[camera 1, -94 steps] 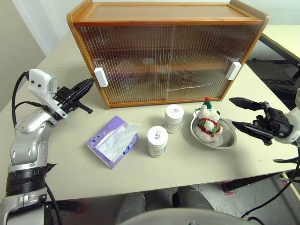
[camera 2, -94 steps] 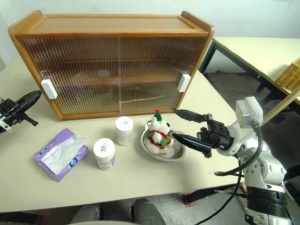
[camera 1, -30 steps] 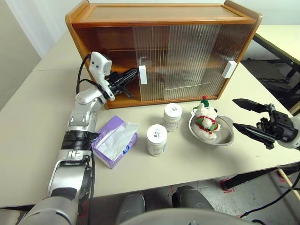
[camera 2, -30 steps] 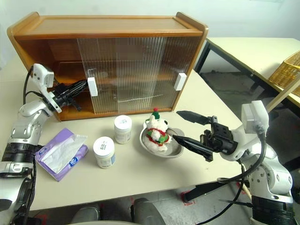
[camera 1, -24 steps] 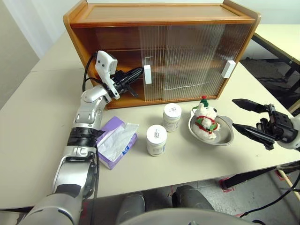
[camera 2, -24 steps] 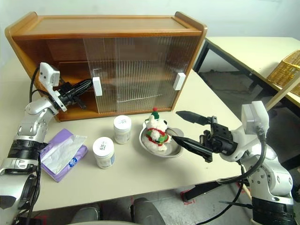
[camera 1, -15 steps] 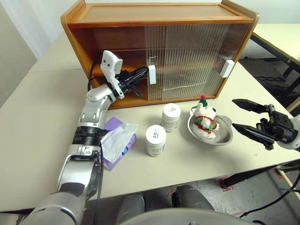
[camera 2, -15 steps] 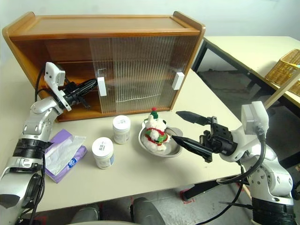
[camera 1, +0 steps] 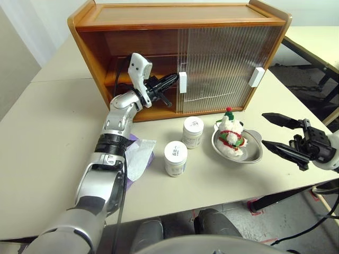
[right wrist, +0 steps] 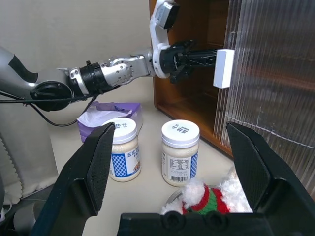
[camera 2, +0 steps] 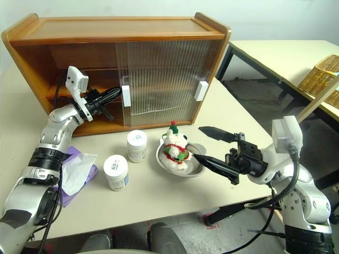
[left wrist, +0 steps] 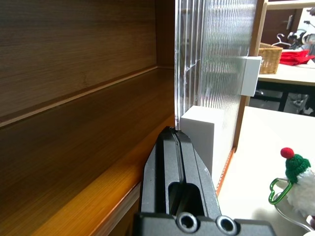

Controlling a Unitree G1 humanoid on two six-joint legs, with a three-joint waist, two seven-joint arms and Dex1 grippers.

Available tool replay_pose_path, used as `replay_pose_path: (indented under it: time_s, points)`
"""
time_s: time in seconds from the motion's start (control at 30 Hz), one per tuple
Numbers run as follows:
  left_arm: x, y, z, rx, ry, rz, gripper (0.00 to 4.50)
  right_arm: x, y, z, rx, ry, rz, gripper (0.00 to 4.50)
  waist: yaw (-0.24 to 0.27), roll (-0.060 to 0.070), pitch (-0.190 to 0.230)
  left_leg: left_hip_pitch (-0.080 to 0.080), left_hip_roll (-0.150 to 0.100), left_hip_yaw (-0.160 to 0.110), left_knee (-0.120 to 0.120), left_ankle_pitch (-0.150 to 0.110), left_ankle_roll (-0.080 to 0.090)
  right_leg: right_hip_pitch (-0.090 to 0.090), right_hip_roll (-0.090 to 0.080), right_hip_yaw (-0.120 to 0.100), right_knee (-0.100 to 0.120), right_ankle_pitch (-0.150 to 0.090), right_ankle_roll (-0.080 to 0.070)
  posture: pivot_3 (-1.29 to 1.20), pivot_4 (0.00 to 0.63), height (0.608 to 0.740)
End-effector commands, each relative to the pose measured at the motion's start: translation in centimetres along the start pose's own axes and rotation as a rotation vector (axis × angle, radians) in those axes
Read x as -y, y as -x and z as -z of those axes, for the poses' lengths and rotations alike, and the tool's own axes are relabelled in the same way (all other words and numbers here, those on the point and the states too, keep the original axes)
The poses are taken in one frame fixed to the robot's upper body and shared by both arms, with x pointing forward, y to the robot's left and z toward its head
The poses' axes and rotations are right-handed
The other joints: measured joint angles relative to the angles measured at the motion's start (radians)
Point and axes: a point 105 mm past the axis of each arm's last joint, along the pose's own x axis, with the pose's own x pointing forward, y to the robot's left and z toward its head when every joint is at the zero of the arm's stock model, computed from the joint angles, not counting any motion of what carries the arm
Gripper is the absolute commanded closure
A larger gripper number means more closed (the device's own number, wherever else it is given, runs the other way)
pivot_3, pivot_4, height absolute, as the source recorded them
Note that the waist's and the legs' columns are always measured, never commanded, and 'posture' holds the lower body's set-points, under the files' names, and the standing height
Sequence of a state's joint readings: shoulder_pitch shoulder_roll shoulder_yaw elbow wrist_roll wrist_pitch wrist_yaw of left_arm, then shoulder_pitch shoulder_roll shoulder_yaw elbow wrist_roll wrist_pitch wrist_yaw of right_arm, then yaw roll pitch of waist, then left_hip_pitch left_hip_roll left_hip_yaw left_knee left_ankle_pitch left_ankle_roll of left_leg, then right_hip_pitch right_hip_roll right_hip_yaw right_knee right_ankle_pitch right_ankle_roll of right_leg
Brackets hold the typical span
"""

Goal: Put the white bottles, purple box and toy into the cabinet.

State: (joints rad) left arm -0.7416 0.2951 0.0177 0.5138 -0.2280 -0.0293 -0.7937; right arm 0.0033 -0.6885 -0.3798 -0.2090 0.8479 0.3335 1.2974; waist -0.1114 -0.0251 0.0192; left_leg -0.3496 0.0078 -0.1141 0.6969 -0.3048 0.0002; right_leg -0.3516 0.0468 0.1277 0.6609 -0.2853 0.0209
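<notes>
Item 1. My left hand (camera 1: pixel 170 80): fingers pressed together, empty, tips against the white handle (camera 1: pixel 183 82) of the left sliding door (camera 2: pixel 159 79). Left half of the cabinet (camera 1: pixel 180 16) stands open; both shelves there look bare.

Item 2. My right hand (camera 1: pixel 275 132): fingers wide apart, empty, hovering over the counter's right edge, just beside the metal bowl (camera 1: pixel 253 154).

Item 3. Cabinet: at the counter's (camera 1: pixel 42 137) back edge, long axis along that edge, open front facing me.

Item 4. White bottles (camera 1: pixel 193 132), second one (camera 1: pixel 175 158): upright, lids up, mid-counter in front of the cabinet, near each other but apart.

Item 5. Purple box (camera 2: pixel 74 169): lying flat toward the counter's left front, under my left forearm, tissue uppermost; long axis runs slantwise from the front-left toward the cabinet.

Item 6. Toy (camera 1: pixel 231 138): sitting upright in the bowl, green hat up, on the counter's right side.

Risks, as I judge them:
- Closed tips bear on a small handle; they could slip off it, and the door would stop short.
- My forearm hangs low over the tissue pack; swinging back could drag it toward the front edge.
- The bottles stand close together, so reaching for one could knock over the other.
</notes>
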Motion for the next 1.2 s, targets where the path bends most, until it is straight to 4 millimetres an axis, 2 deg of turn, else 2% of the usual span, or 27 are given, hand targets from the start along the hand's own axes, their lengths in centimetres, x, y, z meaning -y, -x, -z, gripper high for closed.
replay_pose_path:
  time_s: [0.03,0.2,0.3,0.43,0.57,0.67,0.7,0.73,0.8,0.9,1.07,1.2]
  points:
    - [-0.3,-0.1,-0.2,-0.016,-0.017,-0.001,4.49,-0.2,-0.1,-0.3,0.008,0.016,-0.005,0.00,-0.001,0.000,0.000,0.000,0.000,0.000,0.000,0.000,0.000,0.000,0.000,0.000,0.000,0.000,0.001,-0.24,0.000,0.740]
    - [-0.9,2.9,-0.6,-0.051,-0.043,-0.029,4.49,-0.1,-0.4,0.0,0.009,0.004,-0.026,0.00,-0.019,0.001,0.000,0.000,0.000,0.000,-0.001,0.000,0.000,0.000,0.000,0.000,0.000,0.000,0.001,-0.22,0.000,0.740]
    - [-0.6,4.7,-1.0,-0.068,-0.039,-0.035,3.92,0.0,-0.7,0.2,0.007,-0.001,-0.042,0.00,-0.023,0.001,-0.001,-0.001,0.000,0.001,-0.001,0.000,0.000,0.000,0.001,0.000,0.000,-0.001,0.001,-0.20,0.000,0.740]
    - [-0.1,7.1,-2.0,-0.101,-0.031,-0.041,2.60,0.3,-0.9,0.2,0.009,-0.005,-0.061,0.00,-0.022,0.001,-0.001,-0.002,0.000,0.002,-0.001,0.000,0.000,-0.002,0.001,0.000,0.000,0.001,-0.003,-0.18,0.000,0.740]
    - [0.5,10.5,-3.3,-0.159,0.037,-0.040,1.26,0.6,-1.2,0.4,0.006,-0.009,-0.083,0.00,-0.019,0.002,-0.001,-0.001,0.000,0.002,-0.002,0.000,0.000,-0.003,0.001,0.000,0.000,0.004,-0.011,-0.17,0.000,0.740]
    - [0.8,12.3,-4.1,-0.204,0.085,-0.035,0.16,0.7,-1.3,0.4,0.006,-0.010,-0.094,0.00,-0.012,0.002,-0.001,-0.001,0.000,0.002,-0.002,0.000,0.000,-0.004,0.001,0.000,0.001,0.004,-0.013,-0.15,0.000,0.740]
    - [0.8,12.7,-4.3,-0.218,0.098,-0.037,0.01,0.7,-1.3,0.4,0.007,-0.010,-0.096,0.00,-0.009,0.002,-0.002,-0.001,0.000,0.002,-0.002,0.000,0.000,-0.004,0.000,0.000,0.002,0.004,-0.014,-0.15,0.000,0.740]
    - [0.5,14.8,-4.5,-0.285,0.145,-0.049,0.01,0.8,-1.4,0.5,0.007,-0.012,-0.101,0.00,-0.005,0.003,-0.002,-0.001,0.000,0.002,-0.003,0.000,0.000,-0.005,0.000,0.000,0.002,0.004,-0.015,-0.14,0.000,0.740]
    - [0.4,17.5,-5.0,-0.381,0.222,-0.064,0.01,0.9,-1.5,0.6,0.007,-0.016,-0.111,0.00,-0.006,0.003,-0.002,-0.001,0.001,0.002,-0.003,-0.001,-0.001,-0.006,0.000,0.001,0.005,0.003,-0.018,-0.14,0.000,0.740]
    - [0.4,20.3,-4.5,-0.504,0.329,-0.081,0.01,0.9,-1.5,0.7,0.006,-0.020,-0.120,0.00,-0.002,0.005,-0.004,0.000,0.003,0.002,-0.006,-0.001,-0.002,-0.010,0.001,0.001,0.007,0.002,-0.022,-0.13,0.000,0.740]
    - [0.8,23.6,-2.1,-0.686,0.464,-0.129,0.01,0.8,-1.7,1.0,0.006,-0.023,-0.128,0.00,0.015,0.013,-0.008,0.002,0.004,0.000,-0.010,-0.003,-0.003,-0.016,-0.002,0.001,0.007,0.001,-0.027,-0.13,0.000,0.740]
    - [1.2,24.2,-0.5,-0.718,0.563,-0.138,0.01,0.5,-1.6,1.4,-0.006,-0.028,-0.130,0.00,0.023,0.012,-0.009,0.002,0.005,-0.006,-0.014,-0.003,-0.005,-0.019,-0.005,0.000,0.007,0.003,-0.034,-0.14,0.002,0.740]
